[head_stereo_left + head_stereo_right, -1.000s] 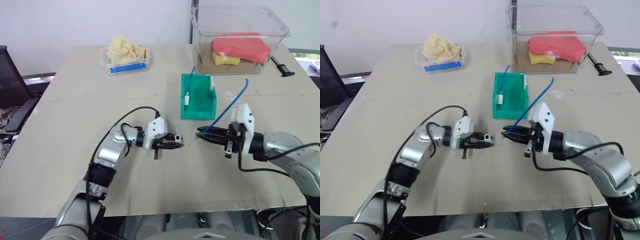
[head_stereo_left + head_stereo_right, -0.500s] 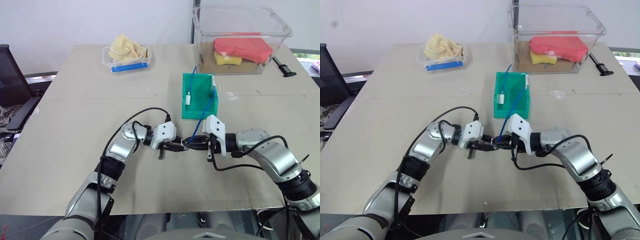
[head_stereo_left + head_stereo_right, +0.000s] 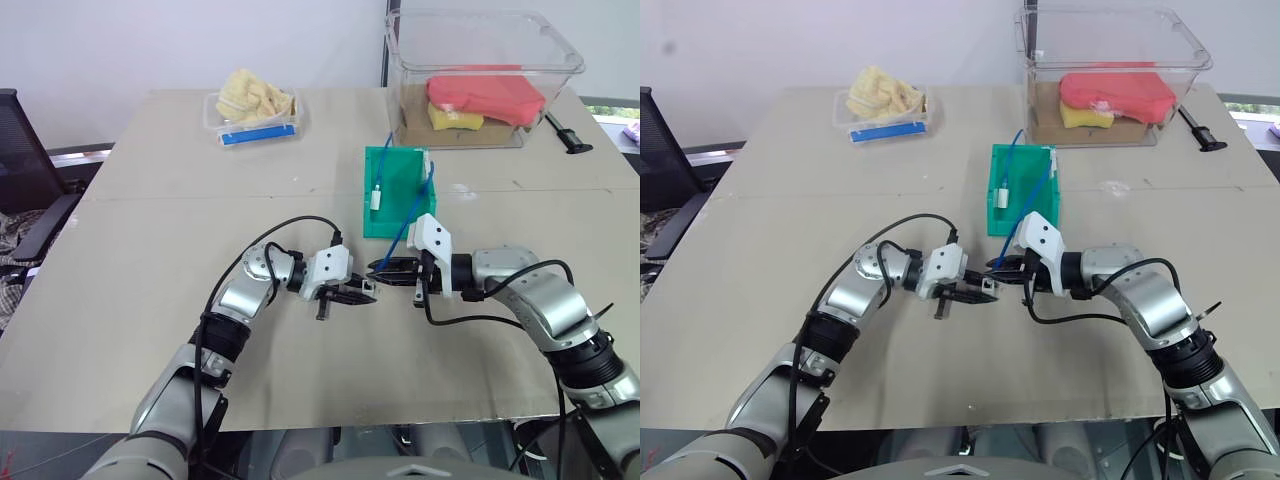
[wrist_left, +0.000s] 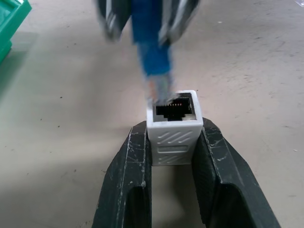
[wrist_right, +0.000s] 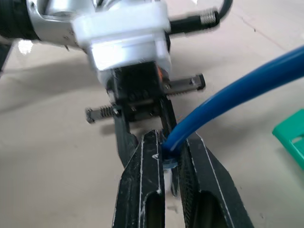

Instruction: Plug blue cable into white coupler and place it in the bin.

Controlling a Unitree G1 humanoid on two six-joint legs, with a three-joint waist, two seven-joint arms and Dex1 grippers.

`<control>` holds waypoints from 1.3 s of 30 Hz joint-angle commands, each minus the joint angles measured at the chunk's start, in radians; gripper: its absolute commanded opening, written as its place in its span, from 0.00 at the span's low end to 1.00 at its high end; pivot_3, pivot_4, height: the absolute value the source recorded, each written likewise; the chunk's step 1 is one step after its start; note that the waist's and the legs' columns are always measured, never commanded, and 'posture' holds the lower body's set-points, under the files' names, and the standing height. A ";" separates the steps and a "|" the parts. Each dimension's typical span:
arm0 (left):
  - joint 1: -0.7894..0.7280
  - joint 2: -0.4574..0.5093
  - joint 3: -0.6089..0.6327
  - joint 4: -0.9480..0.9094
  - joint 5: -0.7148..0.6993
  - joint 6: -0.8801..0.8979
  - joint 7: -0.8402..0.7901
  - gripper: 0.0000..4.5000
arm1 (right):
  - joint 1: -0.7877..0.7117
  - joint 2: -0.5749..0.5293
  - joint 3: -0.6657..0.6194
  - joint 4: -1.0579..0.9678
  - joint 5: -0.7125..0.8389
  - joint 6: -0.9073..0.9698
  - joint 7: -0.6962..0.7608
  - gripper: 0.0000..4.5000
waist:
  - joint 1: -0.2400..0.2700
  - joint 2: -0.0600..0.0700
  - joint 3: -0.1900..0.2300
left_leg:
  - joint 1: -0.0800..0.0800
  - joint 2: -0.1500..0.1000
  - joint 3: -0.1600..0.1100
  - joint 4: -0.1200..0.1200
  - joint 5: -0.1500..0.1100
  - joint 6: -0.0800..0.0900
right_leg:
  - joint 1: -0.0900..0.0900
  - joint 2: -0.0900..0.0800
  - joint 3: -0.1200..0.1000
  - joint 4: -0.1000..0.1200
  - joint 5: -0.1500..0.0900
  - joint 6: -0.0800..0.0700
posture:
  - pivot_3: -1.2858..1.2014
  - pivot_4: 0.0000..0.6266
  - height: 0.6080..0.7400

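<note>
Your left pincer [image 4: 173, 142] is clamped on the white coupler [image 4: 174, 127], one black finger on each side of the block, with the dark socket hole facing away from the wrist and toward the other arm. Your right pincer [image 5: 165, 164] is closed tight on the blue cable [image 5: 237, 92] just behind its clear plug, and the plug tip sits right at the mouth of the coupler's socket; from the left wrist view the clear tip comes down to the upper edge of the opening, but you cannot tell whether the plug has entered it. In the head views the two pincers meet tip to tip over the middle of the counter [image 3: 150, 300], the left pincer [image 3: 362, 292] pointing right and the right pincer [image 3: 385, 270] pointing left, both held a little above the surface. From the right pincer the cable rises in a curve back toward the bin [image 3: 398, 196], which stands just behind the two pincers. Inside the bin you can see another small white block hanging on a thin blue lead [image 3: 376, 198]. Farther back on the right stands a large clear tub [image 3: 480, 75] with a red and a yellow item in it, and on the left a small clear tray [image 3: 252, 118] with a blue strip and a pale yellow cloth.
</note>
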 commanded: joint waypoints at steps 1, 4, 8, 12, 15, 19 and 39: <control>0.010 0.000 -0.006 -0.015 0.000 0.002 -0.013 0.12 | -0.011 0.001 0.032 0.014 -0.040 -0.029 0.037 0.00 | 0.000 0.000 0.000 | 0.000 0.000 0.000 0.000 0.000 0.000 | 0.000 0.000 0.000 0.000 0.000 0.000 | 0.52 0.24 1.00; 0.009 0.000 -0.004 -0.017 -0.001 0.005 -0.012 0.12 | -0.009 -0.016 0.065 0.037 -0.086 -0.052 0.068 0.00 | 0.000 0.000 0.000 | 0.000 0.000 0.000 0.000 0.000 0.000 | 0.000 0.000 0.000 0.000 0.000 0.000 | 0.52 0.24 1.00; 0.008 0.001 -0.002 -0.012 -0.001 0.006 -0.010 0.12 | -0.019 -0.005 0.040 0.010 -0.035 -0.005 0.099 0.00 | -0.001 0.000 0.000 | 0.001 0.000 0.000 0.000 0.000 0.000 | 0.000 0.000 0.000 0.001 0.000 0.000 | 0.52 0.24 1.00; 0.010 -0.001 -0.002 -0.015 0.001 0.007 -0.007 0.12 | -0.026 -0.021 0.065 0.019 -0.073 -0.016 0.126 0.00 | 0.000 0.000 0.000 | 0.001 0.000 0.000 0.000 0.000 0.000 | 0.000 0.000 0.001 0.001 0.000 0.000 | 0.52 0.24 1.00; 0.008 -0.003 -0.002 -0.012 0.001 0.006 -0.007 0.12 | -0.031 -0.021 0.086 0.040 -0.103 -0.028 0.138 0.00 | 0.000 0.000 0.000 | 0.002 0.000 0.001 0.000 0.000 0.000 | 0.000 0.000 0.001 0.001 0.000 0.000 | 0.52 0.24 1.00; 0.003 -0.005 0.000 -0.006 0.002 0.004 -0.006 0.12 | -0.056 -0.018 0.121 0.074 -0.147 -0.036 0.150 0.00 | 0.000 0.000 0.000 | 0.002 0.000 0.000 0.000 0.000 0.000 | 0.000 0.000 0.001 0.002 0.000 0.000 | 0.52 0.24 1.00; 0.073 0.014 0.042 -0.118 -0.034 0.100 0.049 0.12 | -0.021 0.092 -0.080 0.097 -0.130 -0.163 0.059 0.38 | -0.005 -0.002 -0.014 | 0.006 0.001 0.000 0.000 0.000 0.000 | 0.001 0.001 0.002 0.007 0.000 0.000 | 0.52 0.24 1.00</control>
